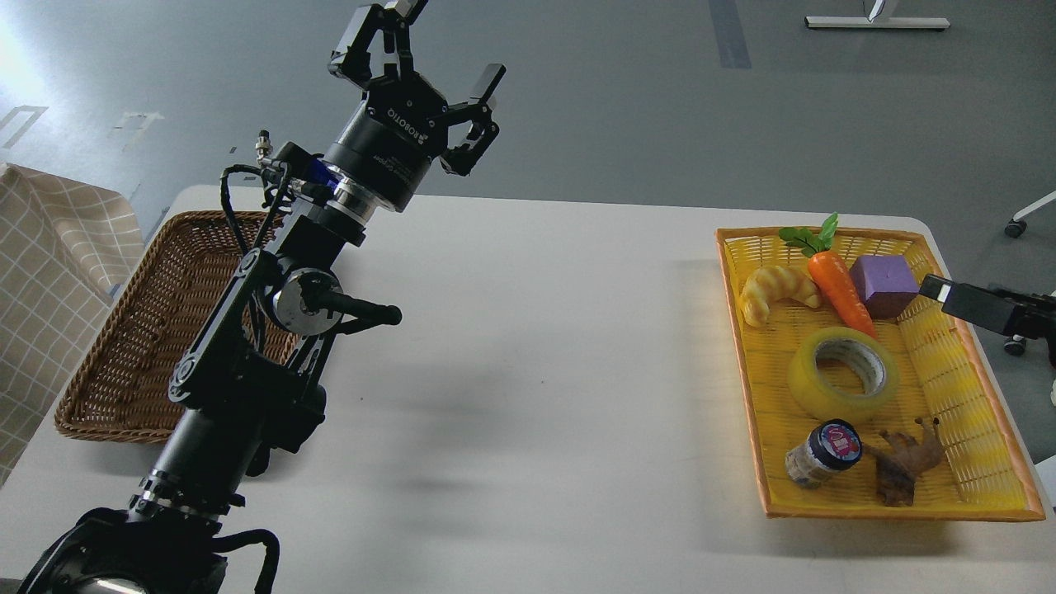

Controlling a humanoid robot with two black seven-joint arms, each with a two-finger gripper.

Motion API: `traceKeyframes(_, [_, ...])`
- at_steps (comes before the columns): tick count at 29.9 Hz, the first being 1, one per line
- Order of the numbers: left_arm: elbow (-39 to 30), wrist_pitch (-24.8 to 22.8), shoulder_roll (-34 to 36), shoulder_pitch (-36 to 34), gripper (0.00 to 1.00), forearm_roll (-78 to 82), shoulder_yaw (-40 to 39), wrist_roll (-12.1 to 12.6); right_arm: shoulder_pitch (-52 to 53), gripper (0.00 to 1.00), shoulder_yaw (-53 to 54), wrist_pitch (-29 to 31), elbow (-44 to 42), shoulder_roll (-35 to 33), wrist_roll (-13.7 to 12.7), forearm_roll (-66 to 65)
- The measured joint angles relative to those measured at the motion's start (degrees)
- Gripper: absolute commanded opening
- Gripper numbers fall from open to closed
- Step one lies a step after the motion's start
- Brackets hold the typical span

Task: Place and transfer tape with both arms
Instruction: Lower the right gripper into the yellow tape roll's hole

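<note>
The tape (pixel 843 373), a wide translucent yellow roll with a grey-white core, lies flat in the middle of the yellow tray (pixel 950 394) at the table's right. My left gripper (pixel 450 41) is open and empty, raised high above the table's far left, far from the tape. My right gripper (pixel 973 304) comes in from the right edge over the tray's right rim, right of and a little beyond the tape. Only a dark finger-like end of it shows, so its state is unclear.
In the tray with the tape lie a croissant (pixel 775 290), a carrot (pixel 840 289), a purple cube (pixel 883 285), a dark-lidded jar (pixel 822 454) and a brown toy figure (pixel 903 462). A brown wicker basket (pixel 148 338) stands at the table's left, partly behind my left arm.
</note>
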Motion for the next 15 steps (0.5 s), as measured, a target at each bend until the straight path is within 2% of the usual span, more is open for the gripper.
traceKeyframes(15, [-0.9, 0.0, 0.2, 0.9, 0.98, -0.1, 0.0, 0.0, -2.3, 1.00, -0.1, -0.1, -3.1, 5.6, 0.0, -9.1])
